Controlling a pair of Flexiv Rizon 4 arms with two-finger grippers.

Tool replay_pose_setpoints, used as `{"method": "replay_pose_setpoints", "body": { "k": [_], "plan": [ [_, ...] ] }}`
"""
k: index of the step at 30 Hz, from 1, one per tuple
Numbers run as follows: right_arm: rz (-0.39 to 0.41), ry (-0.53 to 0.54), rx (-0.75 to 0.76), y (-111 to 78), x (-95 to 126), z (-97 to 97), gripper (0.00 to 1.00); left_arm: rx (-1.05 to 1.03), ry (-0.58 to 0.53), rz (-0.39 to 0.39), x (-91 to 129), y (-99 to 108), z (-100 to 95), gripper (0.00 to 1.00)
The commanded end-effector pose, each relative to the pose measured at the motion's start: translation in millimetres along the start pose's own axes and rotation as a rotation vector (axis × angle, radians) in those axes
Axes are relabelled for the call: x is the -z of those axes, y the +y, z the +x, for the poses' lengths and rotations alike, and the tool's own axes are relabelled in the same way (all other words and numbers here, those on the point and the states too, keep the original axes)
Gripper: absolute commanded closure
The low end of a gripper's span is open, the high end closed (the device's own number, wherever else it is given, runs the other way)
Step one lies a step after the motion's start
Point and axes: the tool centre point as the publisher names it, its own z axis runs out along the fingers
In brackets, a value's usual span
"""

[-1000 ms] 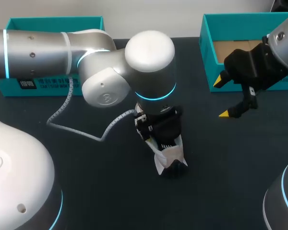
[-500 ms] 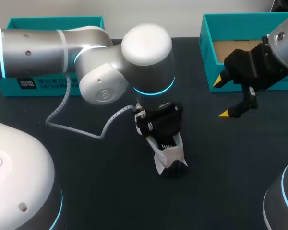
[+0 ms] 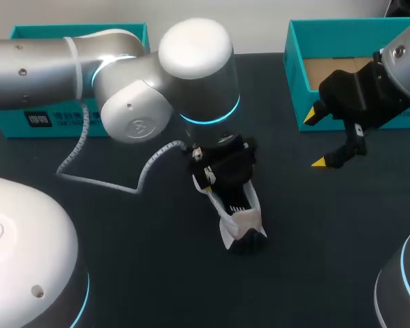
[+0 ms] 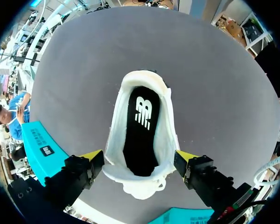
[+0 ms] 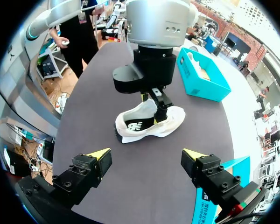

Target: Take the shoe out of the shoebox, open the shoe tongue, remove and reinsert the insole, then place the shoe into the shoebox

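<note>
A white shoe rests on the dark table near the middle, its black insole lying inside the opening. My left gripper hangs over the shoe's tongue end. In the left wrist view the left gripper is open, with the tongue end between its yellow tips; I cannot tell if they touch it. My right gripper stands open and empty in front of the teal shoebox at the back right. From the right wrist view the shoe lies well ahead of the right gripper.
A second teal box stands at the back left, behind my left arm. A grey cable from the left wrist loops over the table left of the shoe.
My left arm has drawn back and to the left, its gripper rising a little off the shoe. The shoe and my right arm have stayed put.
</note>
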Motion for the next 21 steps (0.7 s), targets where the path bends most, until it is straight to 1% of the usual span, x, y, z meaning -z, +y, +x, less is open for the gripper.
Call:
{"method": "replay_pose_setpoints", "body": {
  "k": [1,9,10,11,13,16,17,18,19,20,21],
  "plan": [
    [0.002,0.0,0.0,0.4,-2,-0.7,0.0,-0.006,-0.012,0.002,12,1,4.4,0.0],
    [0.002,0.0,0.0,0.4,-2,-0.7,0.0,-0.003,-0.026,-0.005,30,10,4.6,0.0],
    [0.002,0.0,0.0,0.4,-2,-0.7,0.0,0.0,-0.031,0.022,35,12,4.8,0.0],
    [0.002,0.0,0.0,0.4,-2,-0.7,0.0,-0.002,-0.03,0.008,39,13,5.1,0.0],
    [0.002,0.0,0.0,0.4,-2,-0.7,0.0,-0.006,-0.034,0.007,46,17,5.1,0.0],
    [0.002,0.0,0.0,0.4,-2,-0.7,0.0,-0.012,-0.014,-0.021,45,27,1.9,0.0],
    [0.002,0.0,0.0,0.4,-2,-0.7,0.0,-0.007,-0.008,-0.028,43,31,0.6,0.06],
    [0.002,0.0,0.0,0.4,-2,-0.7,0.0,-0.006,-0.003,-0.023,40,35,-0.6,0.09],
    [0.002,0.0,0.0,0.4,-2,-0.7,0.0,-0.003,0.01,-0.018,38,37,-1.6,0.18],
    [0.002,0.0,0.0,0.4,-2,-0.7,0.0,-0.002,0.009,-0.019,37,39,-2.5,0.29],
    [0.002,0.0,0.0,0.4,-2,-0.7,0.0,-0.001,0.014,-0.021,35,41,-3.5,0.31]
  ]
}}
